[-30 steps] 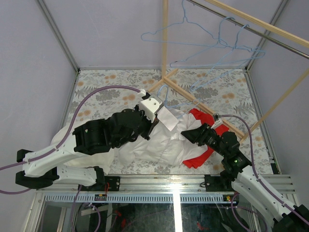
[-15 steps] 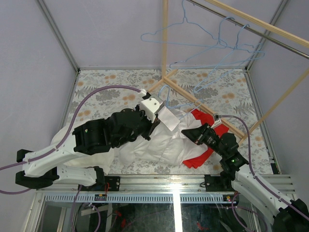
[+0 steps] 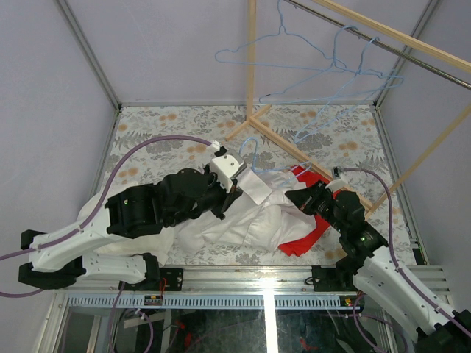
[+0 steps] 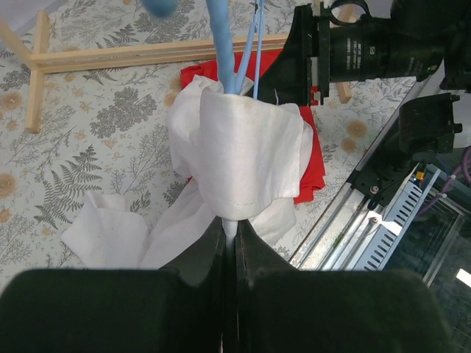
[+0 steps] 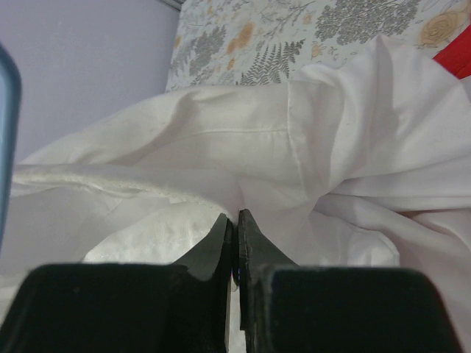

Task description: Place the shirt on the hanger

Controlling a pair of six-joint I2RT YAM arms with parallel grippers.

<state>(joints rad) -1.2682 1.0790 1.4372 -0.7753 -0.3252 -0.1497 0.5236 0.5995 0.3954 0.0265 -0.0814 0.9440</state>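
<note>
Both arms (image 3: 147, 209) (image 3: 353, 235) bent inward over shirt (image 3: 243, 224)

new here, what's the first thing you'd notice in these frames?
The big white shirt sprawled across the near half of the floral table, with a red cloth showing under its right side. The left hand is shut on a blue hanger with shirt fabric draped over it, while the right hand pinches a fold of the shirt. Spare blue hangers hang on the rail at upper right.
</note>
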